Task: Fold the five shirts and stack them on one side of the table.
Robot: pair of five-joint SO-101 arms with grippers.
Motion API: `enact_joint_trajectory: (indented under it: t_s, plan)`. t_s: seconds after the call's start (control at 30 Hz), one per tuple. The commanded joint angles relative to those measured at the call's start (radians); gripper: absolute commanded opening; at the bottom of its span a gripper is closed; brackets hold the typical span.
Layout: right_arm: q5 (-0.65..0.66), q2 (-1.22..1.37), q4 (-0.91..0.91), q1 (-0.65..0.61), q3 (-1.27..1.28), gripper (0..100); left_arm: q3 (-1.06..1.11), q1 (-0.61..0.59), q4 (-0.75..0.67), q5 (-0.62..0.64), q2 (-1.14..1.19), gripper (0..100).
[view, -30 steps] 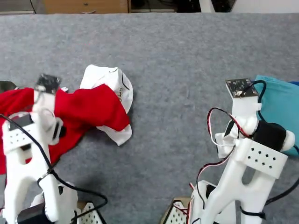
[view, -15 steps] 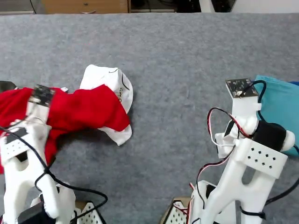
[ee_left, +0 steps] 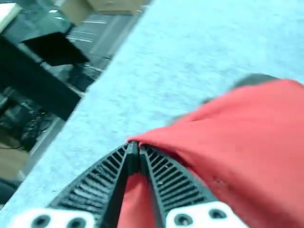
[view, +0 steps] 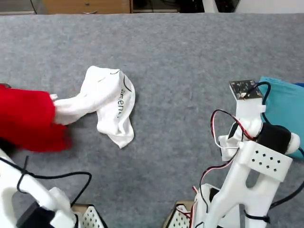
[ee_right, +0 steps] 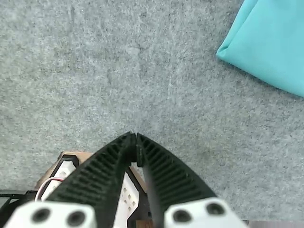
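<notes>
Red cloth shirt (view: 26,116): bunched at nine o'clock of the grey felt surface (view: 180,57), edge clamped in the left claw (ee_left: 134,153). Crumpled white shirt (view: 108,102): touching its three o'clock side. Folded teal shirt (view: 284,111): three o'clock edge. Right claw (ee_right: 135,140): together, empty.

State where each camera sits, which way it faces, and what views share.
High view: fixed overhead, looking down at the table; left arm, right arm show.
Left wrist view: left wrist, along left tool shut on red shirt.
Right wrist view: right wrist, down past shut right tool.
Shared: red shirt, high and left; teal shirt, high and right.
</notes>
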Motion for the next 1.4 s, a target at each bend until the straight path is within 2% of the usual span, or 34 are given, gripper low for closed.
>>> enact_joint_trajectory:
  t_s: [0.0, 0.1, 0.23, 0.3, 0.53, 0.8, 1.0, 1.1, 1.23, 1.37]
  plan:
    - [-0.003, -0.016, 0.020, 0.013, -0.007, 0.2, -0.035, -0.057, -0.104, 0.020, 0.019, 2]
    - [-0.003, -0.016, 0.020, 0.012, -0.008, 0.3, -0.037, -0.086, -0.170, 0.020, 0.027, 3]
    - [-0.002, -0.015, 0.018, 0.010, -0.008, 0.4, -0.035, -0.103, -0.187, 0.025, 0.027, 18]
    - [-0.002, -0.015, 0.018, 0.010, -0.008, 0.5, -0.037, -0.117, -0.189, 0.083, 0.027, 23]
    - [-0.002, -0.013, 0.018, 0.010, -0.008, 0.5, -0.143, -0.140, -0.184, 0.135, 0.027, 23]
    - [0.000, -0.012, 0.017, 0.008, -0.008, 0.5, -0.338, -0.135, -0.143, 0.336, 0.015, 23]
    - [-0.003, -0.012, 0.017, -0.047, -0.005, 0.5, -0.391, -0.040, 0.230, 0.341, -0.147, 23]
    - [-0.008, -0.012, 0.017, -0.087, -0.007, 0.4, -0.390, 0.040, 0.471, 0.339, -0.263, 23]
    - [-0.008, -0.012, 0.017, -0.110, -0.007, 0.4, -0.388, 0.230, 0.842, 0.275, -0.409, 23]
    - [-0.008, -0.012, 0.017, -0.104, -0.002, 0.4, -0.362, 0.514, 1.172, 0.233, -0.513, 23]
